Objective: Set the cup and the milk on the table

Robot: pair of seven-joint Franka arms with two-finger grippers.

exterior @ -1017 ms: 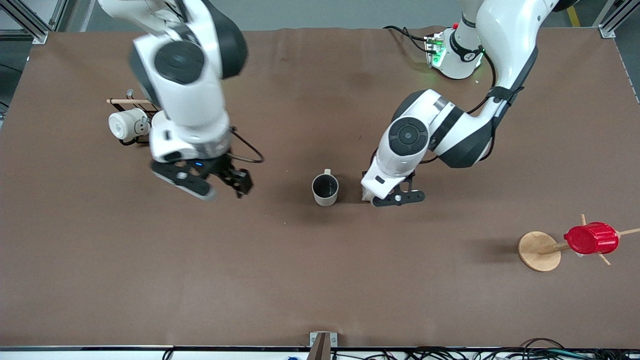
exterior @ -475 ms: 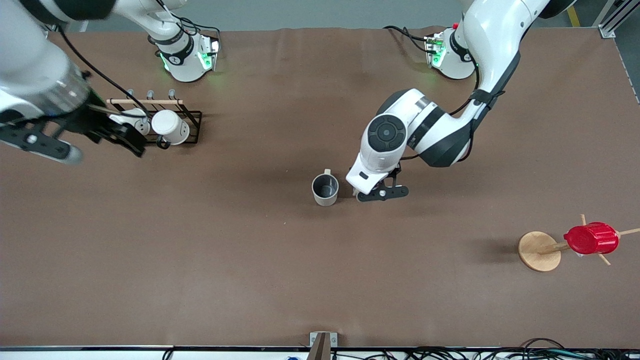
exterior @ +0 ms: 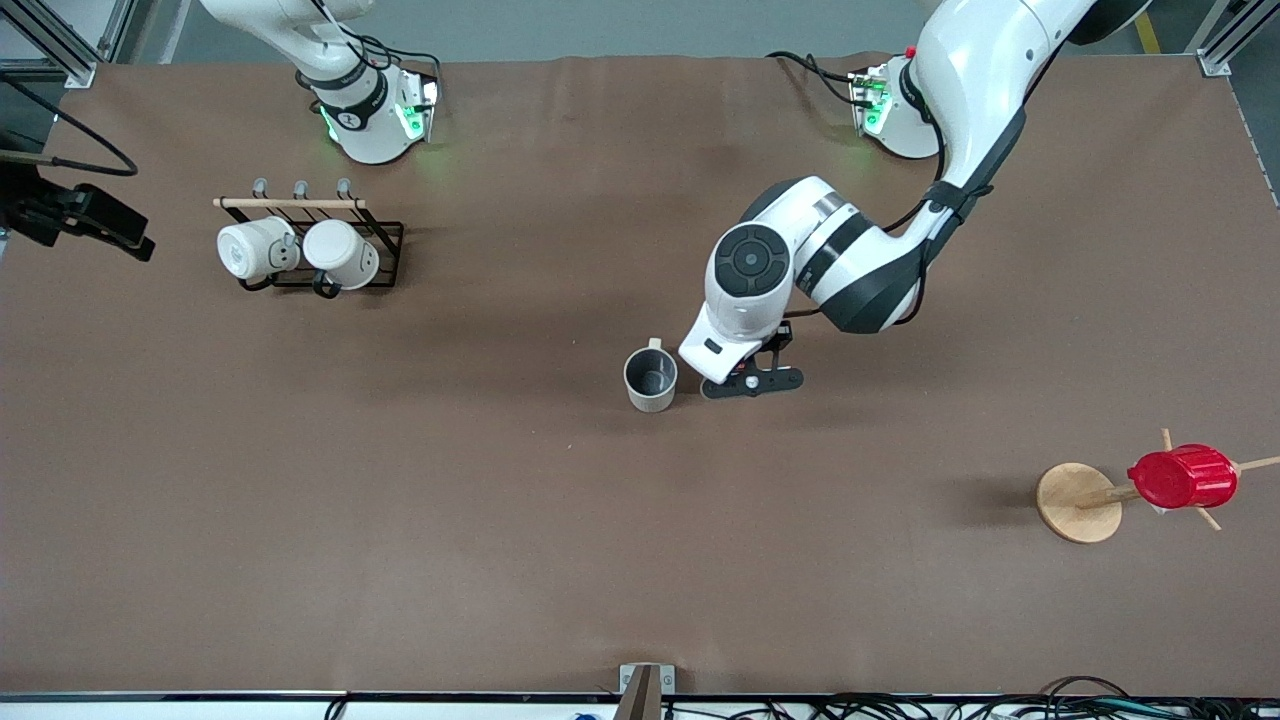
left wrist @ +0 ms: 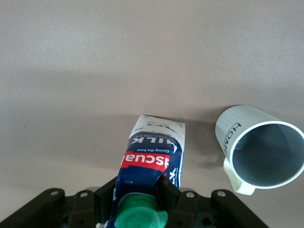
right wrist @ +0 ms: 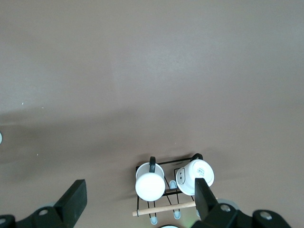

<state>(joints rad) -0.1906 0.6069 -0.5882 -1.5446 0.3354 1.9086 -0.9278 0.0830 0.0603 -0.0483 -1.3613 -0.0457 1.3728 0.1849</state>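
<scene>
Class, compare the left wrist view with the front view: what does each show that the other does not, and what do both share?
Only the left wrist view shows the milk: the left pincer is shut on the carton near its green cap, just beside the cup.

Only the front view shows the two white mugs on their rack, the red ribbed cup on a wooden stand, and the right pincer, open, at the right arm's end of the table.

Both show the cup upright on the brown table and the left pincer beside it.
</scene>
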